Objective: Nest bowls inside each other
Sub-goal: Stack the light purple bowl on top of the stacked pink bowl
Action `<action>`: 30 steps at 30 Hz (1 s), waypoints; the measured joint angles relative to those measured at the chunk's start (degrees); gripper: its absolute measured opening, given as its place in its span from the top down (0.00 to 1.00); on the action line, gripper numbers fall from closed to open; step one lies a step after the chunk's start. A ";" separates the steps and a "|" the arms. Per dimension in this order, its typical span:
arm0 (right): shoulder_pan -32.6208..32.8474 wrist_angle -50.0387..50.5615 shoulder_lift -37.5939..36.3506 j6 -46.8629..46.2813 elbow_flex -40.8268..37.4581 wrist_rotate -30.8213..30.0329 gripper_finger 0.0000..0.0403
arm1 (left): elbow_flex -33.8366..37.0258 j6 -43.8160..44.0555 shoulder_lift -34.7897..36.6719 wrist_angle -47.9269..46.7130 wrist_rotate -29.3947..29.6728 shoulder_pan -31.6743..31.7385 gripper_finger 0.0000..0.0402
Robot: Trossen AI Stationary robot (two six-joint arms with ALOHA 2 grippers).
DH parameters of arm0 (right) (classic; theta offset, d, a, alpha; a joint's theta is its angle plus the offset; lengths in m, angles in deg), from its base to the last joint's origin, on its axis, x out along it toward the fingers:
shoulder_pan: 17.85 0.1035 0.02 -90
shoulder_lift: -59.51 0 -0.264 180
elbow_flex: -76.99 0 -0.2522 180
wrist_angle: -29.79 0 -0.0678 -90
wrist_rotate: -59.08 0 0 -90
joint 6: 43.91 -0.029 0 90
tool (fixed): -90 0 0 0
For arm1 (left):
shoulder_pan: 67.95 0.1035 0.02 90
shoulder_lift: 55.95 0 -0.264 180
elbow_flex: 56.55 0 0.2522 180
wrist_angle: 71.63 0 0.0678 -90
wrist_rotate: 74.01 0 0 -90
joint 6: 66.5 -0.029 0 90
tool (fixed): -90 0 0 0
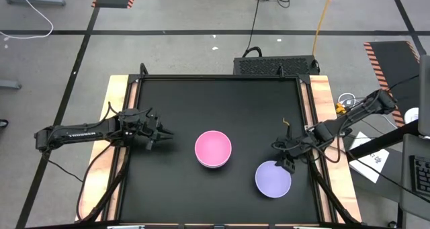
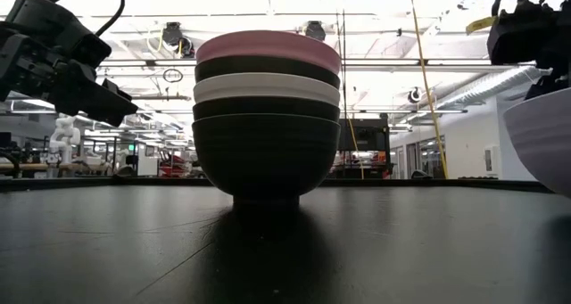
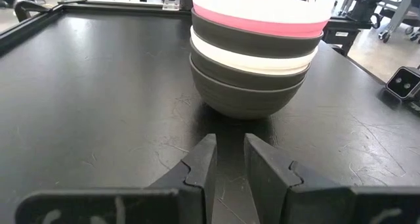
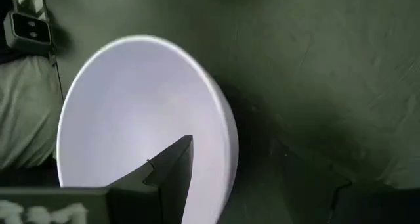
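A stack of five nested bowls stands by its foot near the table's middle: black, black, white, black, with pink on top. My left gripper hovers low to the stack's left, pointing at it, its fingers a narrow gap apart. The lavender bowl is right of the stack, toward the near edge. My right gripper is open around its rim at its far right side. My right gripper straddles the lavender bowl's rim on its far right side, one finger inside the bowl and the other outside. The fingers come from above, slanting down. In the low view the bowl's side stands above the table; its foot is outside that picture.
The black table top has a raised frame with wooden strips on both sides. A small camera box sits off the table's edge, and cables lie beyond the right edge. Bare black surface lies around the stack.
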 joint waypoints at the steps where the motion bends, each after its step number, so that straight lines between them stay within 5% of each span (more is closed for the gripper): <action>1: 0.24 0.23 0.35 -0.56 0.00 0.30 0.51 | 0.00 0.00 0.00 -0.02 0.02 0.00 0.80; 14: 0.44 1.22 5.89 0.80 -0.04 1.63 0.53 | 0.00 -0.17 0.00 -0.03 0.09 0.00 0.80; 17: 0.44 1.13 6.41 3.34 -0.04 1.63 0.62 | 0.00 -0.20 0.00 -0.03 0.09 0.00 0.80; 23: 0.35 0.81 6.77 7.07 -0.04 1.46 0.96 | 0.00 -0.20 -0.01 -0.04 0.11 0.00 0.80; 30: -1.76 -6.84 5.42 10.98 -0.09 -0.58 0.99 | 0.00 -0.20 0.00 -0.04 0.11 0.00 0.80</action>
